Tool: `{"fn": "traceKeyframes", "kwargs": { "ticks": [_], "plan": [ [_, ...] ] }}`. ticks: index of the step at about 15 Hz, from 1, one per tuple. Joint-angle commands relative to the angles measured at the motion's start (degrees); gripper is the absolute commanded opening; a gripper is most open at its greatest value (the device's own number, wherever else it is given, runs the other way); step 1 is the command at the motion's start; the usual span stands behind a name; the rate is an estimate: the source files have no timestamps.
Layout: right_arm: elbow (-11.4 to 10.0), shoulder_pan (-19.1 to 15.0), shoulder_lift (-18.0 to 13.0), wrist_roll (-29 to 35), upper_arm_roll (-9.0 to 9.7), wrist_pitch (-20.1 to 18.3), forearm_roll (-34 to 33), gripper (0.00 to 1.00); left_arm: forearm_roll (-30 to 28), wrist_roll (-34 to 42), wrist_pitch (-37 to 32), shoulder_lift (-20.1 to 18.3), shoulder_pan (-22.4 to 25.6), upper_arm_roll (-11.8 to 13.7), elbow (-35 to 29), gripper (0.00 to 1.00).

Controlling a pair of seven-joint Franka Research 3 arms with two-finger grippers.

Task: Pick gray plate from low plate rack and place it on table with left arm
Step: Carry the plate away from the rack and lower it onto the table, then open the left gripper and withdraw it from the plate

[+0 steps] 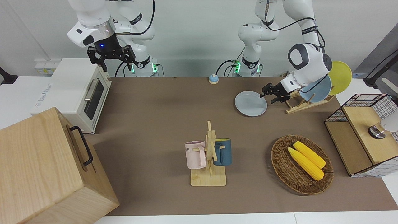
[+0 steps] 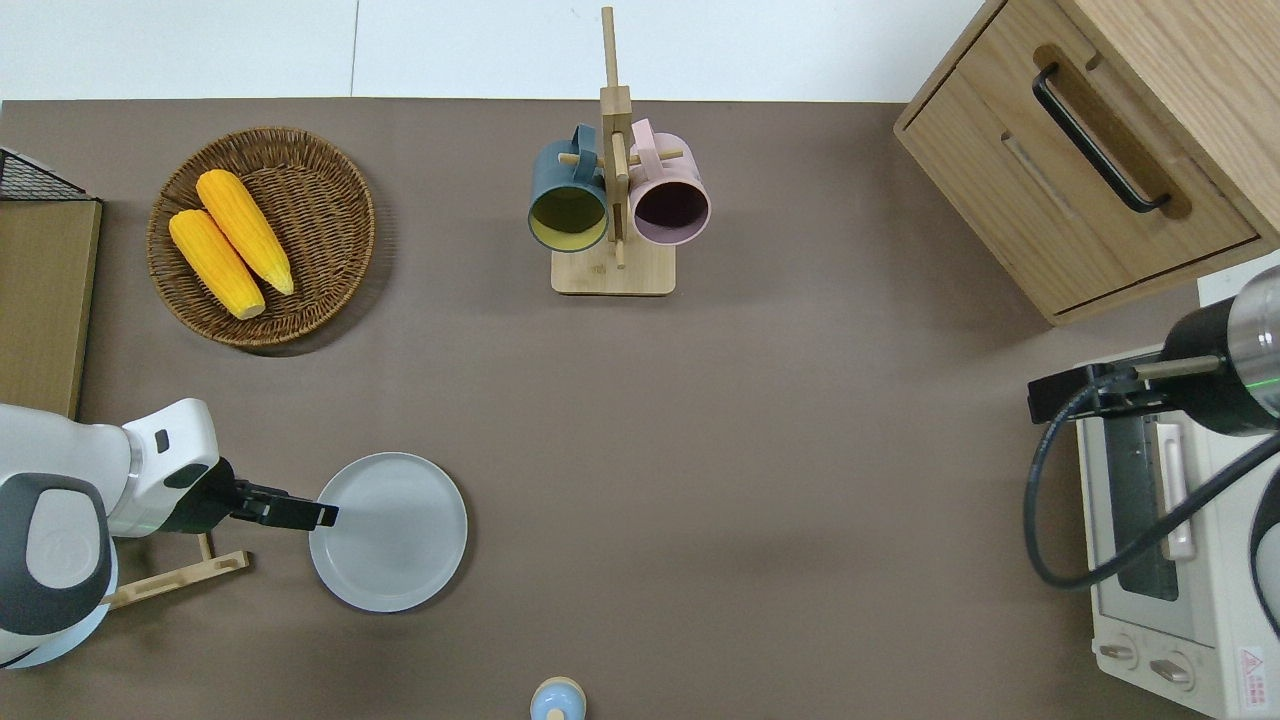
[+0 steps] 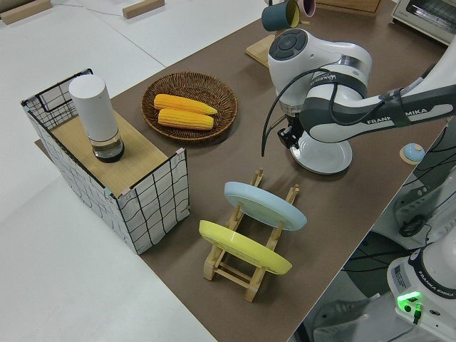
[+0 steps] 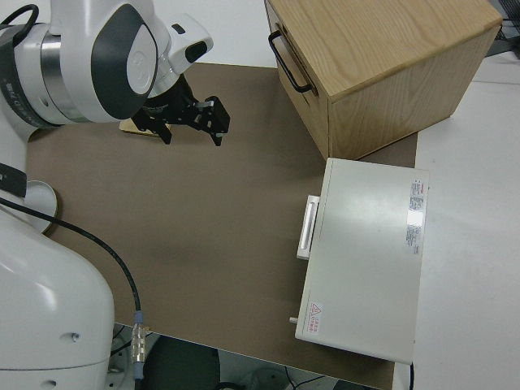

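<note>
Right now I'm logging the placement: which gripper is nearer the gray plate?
Left. The left gripper is at the gray plate's rim, open; the right gripper is parked, open.

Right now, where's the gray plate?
The gray plate lies flat on the table, off the plate rack and beside it toward the table's middle, with the left claw at its rim.

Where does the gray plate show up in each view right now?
Front: gray plate lies flat on the mat, beside the low plate rack.
Overhead: plate at the left hand.
Left side: partly hidden by the arm.
Right side: partly in view at the left edge.
Shared landmark: the rack.
</note>
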Motion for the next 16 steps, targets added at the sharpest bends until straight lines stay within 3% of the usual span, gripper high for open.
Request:
{"fn": "traceKeyframes", "kwargs": {
  "ticks": [1,6,16],
  "plan": [
    [0.35,-0.41,-0.14,0.01,0.29,-0.83,0.34,0.990,3.70,-4.40,0.27,-1.07,-0.55,-0.71,2.27,0.99],
    [0.35,-0.41,-0.14,0.01,0.38,-0.83,0.34,0.990,8.08,-10.71,-1.74,-3.62,-0.55,-0.71,7.44,0.99],
    [0.35,-0.41,-0.14,0.01,0.38,-0.83,0.34,0.990,15.04,-21.70,-14.57,-3.18,-0.55,-1.06,28.53,0.99]
  ]
}}
